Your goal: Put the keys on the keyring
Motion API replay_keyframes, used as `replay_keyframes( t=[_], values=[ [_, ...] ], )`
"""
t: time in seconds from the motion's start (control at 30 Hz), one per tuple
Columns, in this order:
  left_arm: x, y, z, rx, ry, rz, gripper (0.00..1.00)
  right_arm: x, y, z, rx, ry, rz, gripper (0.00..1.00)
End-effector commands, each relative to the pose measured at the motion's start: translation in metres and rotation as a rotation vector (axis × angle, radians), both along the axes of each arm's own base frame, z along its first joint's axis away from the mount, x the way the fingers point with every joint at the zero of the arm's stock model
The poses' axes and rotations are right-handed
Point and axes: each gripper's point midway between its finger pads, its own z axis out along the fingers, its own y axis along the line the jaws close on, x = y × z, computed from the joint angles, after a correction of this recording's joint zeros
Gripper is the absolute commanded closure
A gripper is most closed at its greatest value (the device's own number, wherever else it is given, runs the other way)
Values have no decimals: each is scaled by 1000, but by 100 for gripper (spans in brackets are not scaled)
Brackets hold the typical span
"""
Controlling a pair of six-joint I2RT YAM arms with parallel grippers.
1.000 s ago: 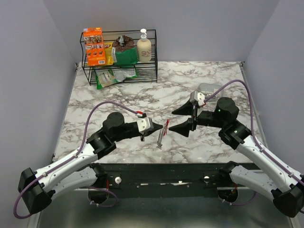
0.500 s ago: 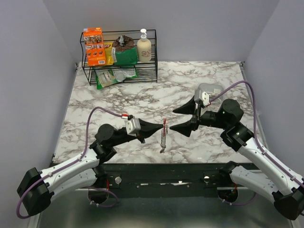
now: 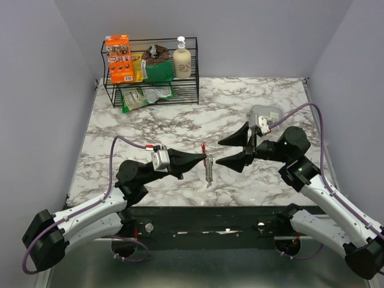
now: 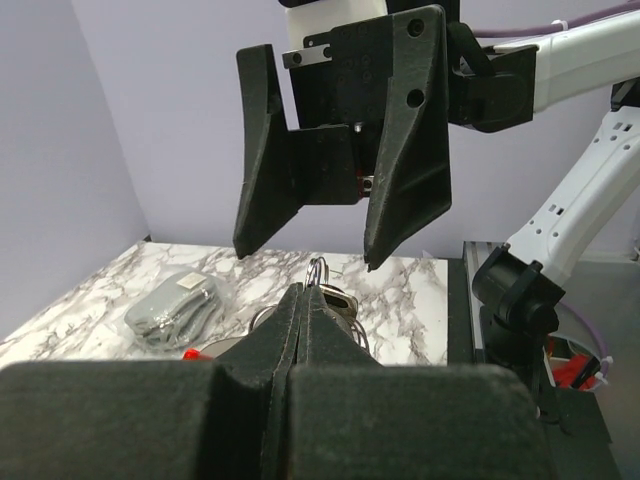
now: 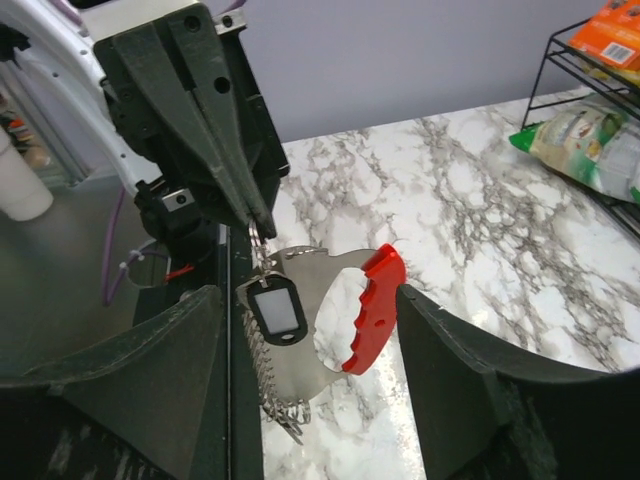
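1. Left fingers (image 3: 193,158) are clenching on the small wire loop (image 5: 259,262) at the top end of the keyring (image 5: 368,305). The keyring is hanging free in the air over the near-middle of the counter (image 3: 150,120), between the two arms, touching nothing else.
2. Why, as I read it: pinching only the loop is leaving the whole D body exposed and dangling; it looks like a presentation hold for the other arm.
3. Right fingers (image 3: 233,139) are sitting just right of the keyring, released and spread wide, grasping nothing. One finger is far and one near, with the gap facing the keyring and no contact; likely lining up to steady or take the body.
4. The key (image 5: 276,310), a tiny black piece, is dangling just under the left fingertips, beside the gray ridged side. It appears to be hooked at the loop, but I cannot confirm that it is properly threaded.
5. Orientation: the long axis is running up-down, roughly plumb with a slight lean, loop end up and ridged tail pointing down at the counter. The flat face is facing right, toward the right fingers; the red curved side is lying toward the far edge, the gray ridged side toward the near edge.
6. Risk, my guess: a one-point pinch means the body is free to swing or spin at first contact.
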Motion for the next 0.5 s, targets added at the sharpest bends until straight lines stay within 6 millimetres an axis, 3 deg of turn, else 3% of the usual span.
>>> replay_keyframes(
  t=[0.0,0.27,0.47],
  values=[
    [-4,2,17,-43,-42,-5,100,-18,3,9,44,-17,105,29],
    [-5,1,16,-28,-42,-12,100,-24,10,5,46,25,200,45],
    [-5,0,14,-17,-39,-13,100,-22,11,3,42,28,196,67]
  ],
)
